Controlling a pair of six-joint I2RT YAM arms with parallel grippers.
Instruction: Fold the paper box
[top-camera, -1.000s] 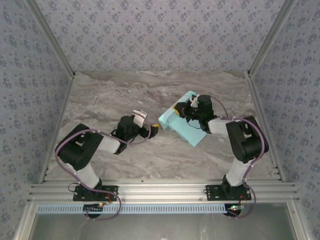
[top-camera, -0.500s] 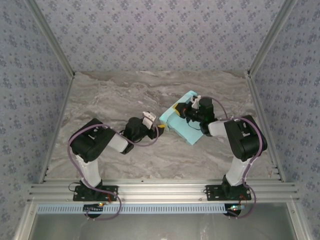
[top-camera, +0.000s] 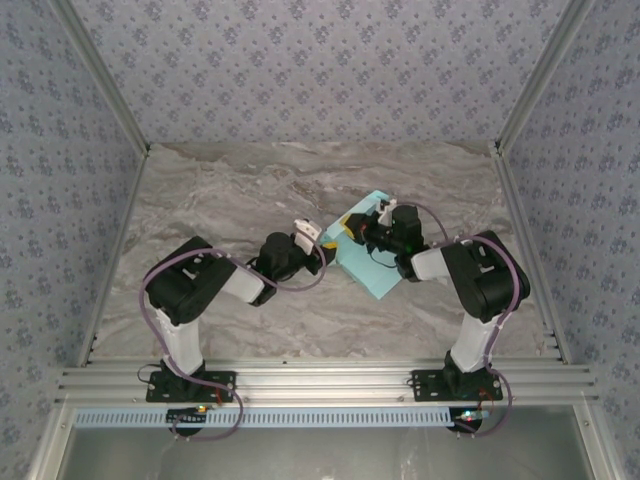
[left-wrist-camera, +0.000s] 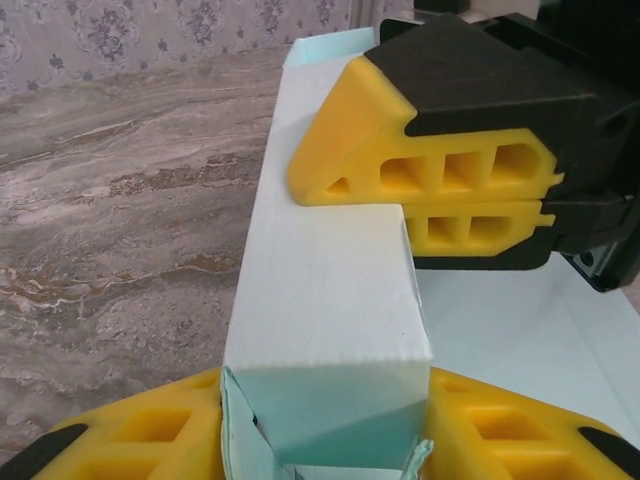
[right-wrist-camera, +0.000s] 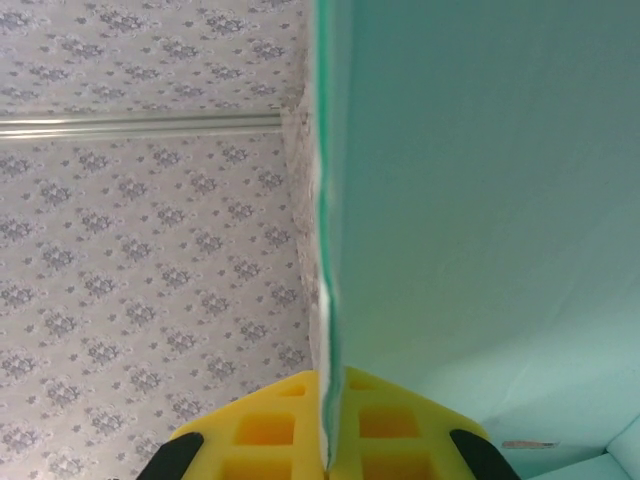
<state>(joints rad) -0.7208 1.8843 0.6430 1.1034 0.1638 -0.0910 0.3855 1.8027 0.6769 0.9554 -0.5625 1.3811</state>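
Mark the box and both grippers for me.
box (left-wrist-camera: 320, 290), left wrist view, on its pale upper panel.
left gripper (top-camera: 324, 242), top view, midway between its fingers at the box's near-left end.
right gripper (left-wrist-camera: 440, 200), left wrist view, on the seam between its two yellow fingers.

One paper box (top-camera: 370, 272), a left gripper (top-camera: 325, 245) at its nine o'clock, a right gripper (top-camera: 352, 224) near eleven, and one table (top-camera: 220, 200)

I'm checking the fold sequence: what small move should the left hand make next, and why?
Probably ease the left hand closed on the paper box. Its fingers flank the box's near end, one on each side, and the right hand is pinched shut on a panel edge, so the box looks steadied for a gentle squeeze.
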